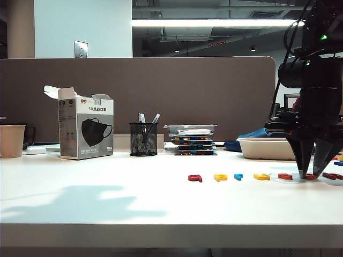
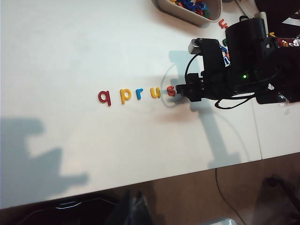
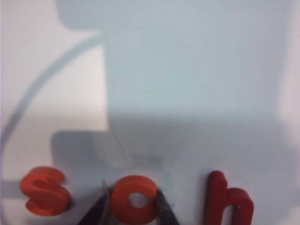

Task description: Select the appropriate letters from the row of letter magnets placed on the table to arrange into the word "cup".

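On the white table [image 1: 107, 198] lies the row of letter magnets: dark red q [image 1: 194, 178], yellow p [image 1: 220, 177], blue r [image 1: 238, 176], yellow u [image 1: 261, 176], orange-red s [image 1: 285, 176]. My right gripper [image 3: 135, 212] points down at the row's right end. Its dark fingers [image 3: 96, 213] press both sides of the orange-red c [image 3: 135, 199], which lies flat between the s [image 3: 44, 190] and a dark red h [image 3: 227, 201]. My left gripper [image 2: 133, 199] hangs off the table's front edge, fingers together, empty. Its view shows q [image 2: 104, 97], p [image 2: 123, 95], u [image 2: 155, 92].
At the back stand a mask box [image 1: 86, 131], a mesh pen cup [image 1: 143, 139], stacked clear trays [image 1: 192, 139] and a paper cup [image 1: 12, 140]. A beige tray [image 1: 265, 147] with several loose letters sits behind the right arm.
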